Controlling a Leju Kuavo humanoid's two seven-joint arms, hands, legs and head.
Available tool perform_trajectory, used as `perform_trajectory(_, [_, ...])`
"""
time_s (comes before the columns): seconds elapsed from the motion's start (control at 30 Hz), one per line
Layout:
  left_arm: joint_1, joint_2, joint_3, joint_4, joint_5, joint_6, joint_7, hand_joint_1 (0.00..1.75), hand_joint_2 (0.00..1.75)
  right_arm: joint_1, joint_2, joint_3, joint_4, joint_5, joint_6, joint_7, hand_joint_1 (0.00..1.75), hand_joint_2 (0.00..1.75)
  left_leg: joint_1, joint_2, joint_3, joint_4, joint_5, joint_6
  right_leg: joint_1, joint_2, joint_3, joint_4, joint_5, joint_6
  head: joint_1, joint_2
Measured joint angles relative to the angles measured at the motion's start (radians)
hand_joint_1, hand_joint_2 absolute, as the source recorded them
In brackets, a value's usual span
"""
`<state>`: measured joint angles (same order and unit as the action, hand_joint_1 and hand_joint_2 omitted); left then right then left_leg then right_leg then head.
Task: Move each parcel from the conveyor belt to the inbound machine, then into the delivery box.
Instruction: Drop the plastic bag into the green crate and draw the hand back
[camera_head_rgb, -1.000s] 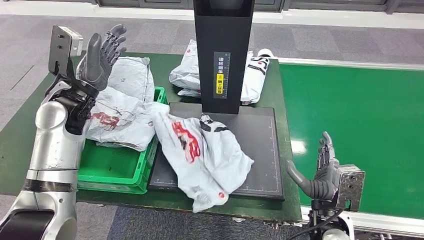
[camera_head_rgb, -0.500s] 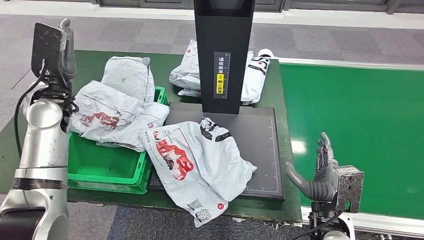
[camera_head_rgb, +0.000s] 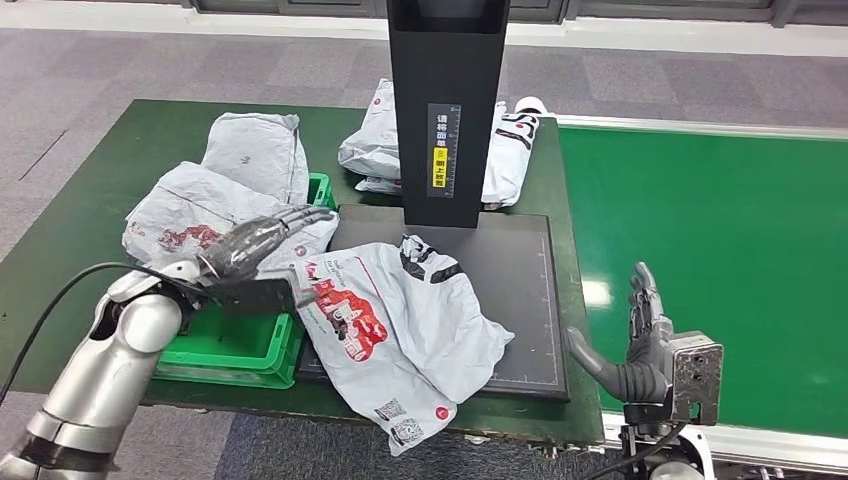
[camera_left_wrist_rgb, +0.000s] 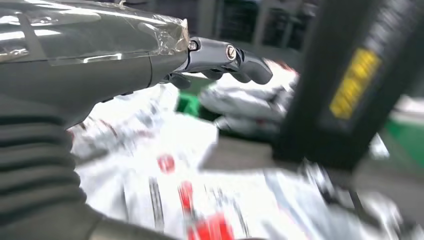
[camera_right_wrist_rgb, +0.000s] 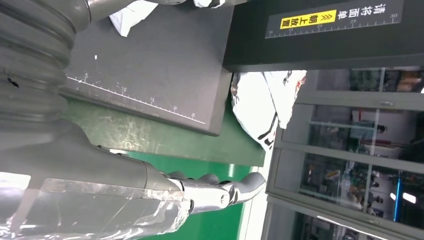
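Yellow "朝上放置" label (camera_head_rgb: 438, 166) on inbound machine (camera_head_rgb: 446, 100)

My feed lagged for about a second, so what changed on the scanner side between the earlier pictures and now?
The left robot hand came down from raised above the table to just over the green crate, fingers spread toward the parcel on the scanner plate, holding nothing. That parcel had settled flat and slid toward the crate half a second earlier. The right robot hand, open, and the other parcels stayed put.
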<state>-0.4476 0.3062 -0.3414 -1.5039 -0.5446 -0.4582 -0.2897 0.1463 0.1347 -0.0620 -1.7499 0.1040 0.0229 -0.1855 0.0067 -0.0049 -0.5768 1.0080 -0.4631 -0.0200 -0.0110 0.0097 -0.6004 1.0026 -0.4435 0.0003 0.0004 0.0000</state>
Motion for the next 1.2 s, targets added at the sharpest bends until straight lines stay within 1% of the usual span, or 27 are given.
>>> perform_trajectory(0.1, [0.017, 0.028, -0.043, -0.037, -0.001, -0.018, -0.028, 0.00, 1.75, -0.003, 0.000, -0.001, 0.001, 0.001, 0.004, 0.000, 0.00, 1.75, 0.000, 0.000, 0.000, 0.000, 0.000, 0.000, 0.000, 0.000, 0.000, 0.000, 0.000, 0.000, 0.000, 0.000])
perform_trajectory(0.27, [0.020, 0.075, -0.108, -0.067, -0.030, -0.046, -0.114, 0.00, 1.75, 0.000, -0.005, -0.004, 0.001, -0.008, 0.009, -0.007, 0.00, 1.75, 0.000, 0.000, 0.001, 0.000, 0.001, -0.001, 0.001, 0.000, 0.000, 0.000, 0.000, 0.000, 0.000, 0.000])
perform_trajectory(0.33, [0.017, 0.083, -0.134, -0.070, -0.086, -0.029, -0.098, 0.00, 1.75, 0.007, -0.006, -0.011, 0.000, -0.011, 0.010, -0.010, 0.00, 1.75, 0.000, 0.000, 0.001, 0.000, 0.001, -0.001, 0.001, 0.000, 0.000, 0.000, 0.000, 0.000, 0.000, 0.000])
perform_trajectory(0.37, [0.013, 0.084, -0.149, -0.068, -0.145, 0.002, -0.060, 0.00, 1.75, 0.013, -0.006, -0.016, -0.003, -0.011, 0.010, -0.011, 0.00, 1.75, 0.000, 0.000, 0.001, 0.000, 0.001, -0.001, 0.001, 0.000, 0.000, 0.000, 0.000, 0.000, 0.000, 0.000])
perform_trajectory(0.47, [-0.010, 0.068, -0.198, -0.045, -0.358, 0.137, 0.091, 0.00, 1.75, 0.037, -0.004, -0.032, -0.020, -0.012, 0.009, -0.014, 0.00, 1.75, 0.000, -0.001, 0.001, 0.000, 0.001, -0.001, 0.000, -0.001, 0.000, 0.000, 0.000, 0.000, 0.000, 0.000])
perform_trajectory(0.57, [-0.033, 0.051, -0.240, -0.019, -0.470, 0.214, 0.170, 0.00, 1.75, 0.053, -0.002, -0.044, -0.036, -0.012, 0.010, -0.017, 0.00, 1.75, 0.000, -0.001, 0.001, 0.000, 0.001, -0.001, 0.000, -0.001, 0.000, 0.000, 0.001, 0.000, 0.000, 0.000])
perform_trajectory(0.63, [-0.041, 0.036, -0.268, -0.007, -0.593, 0.278, 0.246, 0.00, 1.75, 0.060, 0.002, -0.052, -0.043, -0.011, 0.014, -0.018, 0.00, 1.75, 0.000, -0.001, 0.001, 0.000, 0.001, -0.001, 0.000, -0.001, 0.000, 0.000, 0.001, 0.000, 0.000, 0.000])
perform_trajectory(0.7, [-0.047, 0.011, -0.290, 0.005, -0.722, 0.336, 0.314, 0.00, 1.75, 0.063, 0.008, -0.055, -0.047, -0.010, 0.020, -0.018, 0.00, 1.75, 0.000, -0.001, 0.001, 0.000, 0.000, 0.000, 0.000, -0.001, 0.000, -0.001, 0.001, 0.000, 0.000, 0.000])
perform_trajectory(0.73, [-0.050, -0.004, -0.298, 0.011, -0.771, 0.355, 0.334, 0.00, 1.75, 0.064, 0.010, -0.056, -0.048, -0.008, 0.023, -0.018, 0.00, 1.75, 0.000, -0.001, 0.001, 0.000, 0.000, 0.000, 0.000, -0.001, 0.000, -0.001, 0.001, 0.000, 0.000, 0.000])
perform_trajectory(0.87, [-0.057, -0.054, -0.323, 0.029, -0.852, 0.382, 0.355, 0.00, 1.75, 0.063, 0.018, -0.056, -0.049, -0.005, 0.028, -0.018, 0.00, 1.75, 0.000, -0.001, 0.001, 0.000, 0.000, 0.000, 0.000, -0.002, 0.001, -0.001, 0.001, 0.000, 0.000, 0.000])
perform_trajectory(1.0, [-0.063, -0.086, -0.335, 0.041, -0.889, 0.407, 0.353, 0.00, 1.75, 0.062, 0.021, -0.056, -0.049, -0.005, 0.029, -0.018, 0.00, 1.75, 0.000, 0.000, 0.001, 0.000, 0.000, 0.000, 0.000, -0.001, 0.001, -0.001, 0.001, 0.000, 0.000, 0.000])
perform_trajectory(1.1, [-0.071, -0.096, -0.343, 0.055, -0.838, 0.363, 0.296, 0.00, 1.75, 0.054, 0.020, -0.056, -0.046, -0.005, 0.031, -0.018, 0.00, 1.75, 0.000, 0.000, 0.001, 0.000, 0.000, 0.000, 0.000, -0.001, 0.001, -0.001, 0.001, 0.000, 0.000, 0.000])
perform_trajectory(1.2, [-0.075, -0.097, -0.356, 0.072, -0.774, 0.323, 0.244, 0.00, 1.75, 0.041, 0.020, -0.056, -0.038, -0.007, 0.032, -0.021, 0.00, 1.75, 0.000, -0.001, 0.001, 0.000, 0.001, 0.000, 0.001, -0.001, 0.001, 0.000, 0.001, 0.000, 0.000, 0.000])
